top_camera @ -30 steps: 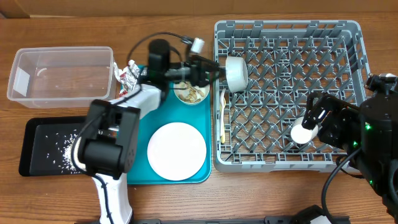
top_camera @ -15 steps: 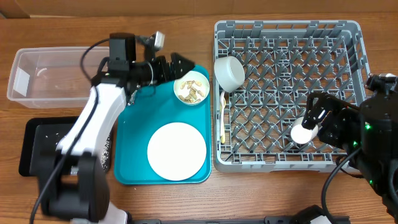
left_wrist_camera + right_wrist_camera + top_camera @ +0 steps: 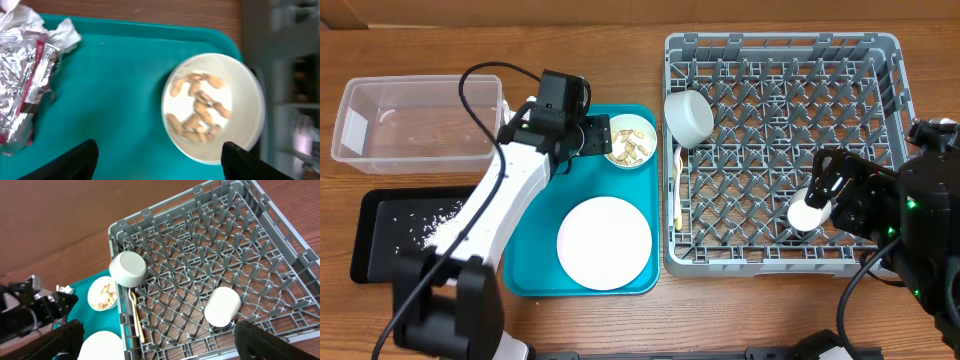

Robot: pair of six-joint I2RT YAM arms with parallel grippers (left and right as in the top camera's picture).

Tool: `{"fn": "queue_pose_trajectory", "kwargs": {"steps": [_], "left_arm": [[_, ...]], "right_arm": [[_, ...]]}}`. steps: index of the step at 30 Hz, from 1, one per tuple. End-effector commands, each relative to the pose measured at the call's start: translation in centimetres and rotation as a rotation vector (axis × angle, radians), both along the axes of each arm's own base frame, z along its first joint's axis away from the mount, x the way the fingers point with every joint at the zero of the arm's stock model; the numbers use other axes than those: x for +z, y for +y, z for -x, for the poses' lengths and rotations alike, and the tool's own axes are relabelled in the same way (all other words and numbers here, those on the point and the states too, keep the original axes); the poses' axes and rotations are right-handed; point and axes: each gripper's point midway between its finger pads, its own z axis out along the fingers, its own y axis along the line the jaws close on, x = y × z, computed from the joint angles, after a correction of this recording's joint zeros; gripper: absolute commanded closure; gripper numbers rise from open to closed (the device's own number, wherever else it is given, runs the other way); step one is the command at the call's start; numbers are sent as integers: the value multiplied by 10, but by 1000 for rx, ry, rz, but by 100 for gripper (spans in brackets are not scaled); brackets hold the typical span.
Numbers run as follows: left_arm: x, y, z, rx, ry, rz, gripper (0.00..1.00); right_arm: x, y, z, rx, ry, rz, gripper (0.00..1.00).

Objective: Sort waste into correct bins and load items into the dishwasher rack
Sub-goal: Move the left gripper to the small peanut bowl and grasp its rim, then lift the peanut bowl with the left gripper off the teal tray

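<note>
Grey plastic rack (image 3: 775, 42): one counted, on the right of the table (image 3: 740, 310).

Three white or pale items are seen inside it:
- One bowl (image 3: 688, 118) is tipped on its side at the far-left corner.
- One cup (image 3: 807, 212) is lying on its side among the pegs toward the near right.
- One yellow utensil (image 3: 678, 185) is laid along the left wall.

One second bowl (image 3: 628, 140) is noted upright on the teal tray (image 3: 535, 270), with a small heap of tan nuts (image 3: 200, 107) in it. One white plate (image 3: 604, 243) is also resting on that tray. One foil wrapper (image 3: 22, 75) is lying at the tray's far-left corner, apart from the nut bowl.

Two bins are placed at the left. The clear tub (image 3: 420, 85) is behind, and the black tray (image 3: 370, 240) in front has rice grains (image 3: 428, 230) scattered in it.

The left hand (image 3: 160, 165) is held over the teal tray just beside the nut bowl, its fingers spread wide and nothing gripped. The right hand (image 3: 165, 345) is held over the rack near the cup, likewise spread wide and empty.
</note>
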Motion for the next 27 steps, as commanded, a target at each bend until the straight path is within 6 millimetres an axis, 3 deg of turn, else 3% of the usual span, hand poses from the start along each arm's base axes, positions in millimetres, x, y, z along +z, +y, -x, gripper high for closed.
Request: {"fn": "queue_pose_trajectory", "kwargs": {"steps": [1, 5, 10, 12, 17, 20, 24, 27], "left_arm": [[-17, 2, -10, 66, 15, 6, 20], [-36, -17, -17, 18, 35, 73, 25], [-62, -17, -15, 25, 90, 63, 39], [-68, -17, -14, 36, 106, 65, 40], [-67, -20, -14, 26, 105, 82, 44], [-67, -20, -14, 23, 107, 78, 51], [-70, -17, -9, 5, 122, 53, 71], [-74, -9, -4, 24, 145, 13, 73]], "right_arm": [[2, -1, 2, 0, -7, -6, 0], [1, -1, 3, 0, -4, -4, 0], [-1, -2, 5, 0, 7, 1, 0], [-1, -2, 5, 0, 7, 1, 0], [-1, -2, 5, 0, 8, 1, 0], [-1, -2, 5, 0, 8, 1, 0], [-1, -2, 5, 0, 10, 2, 0], [-2, -2, 6, 0, 14, 4, 0]]}}
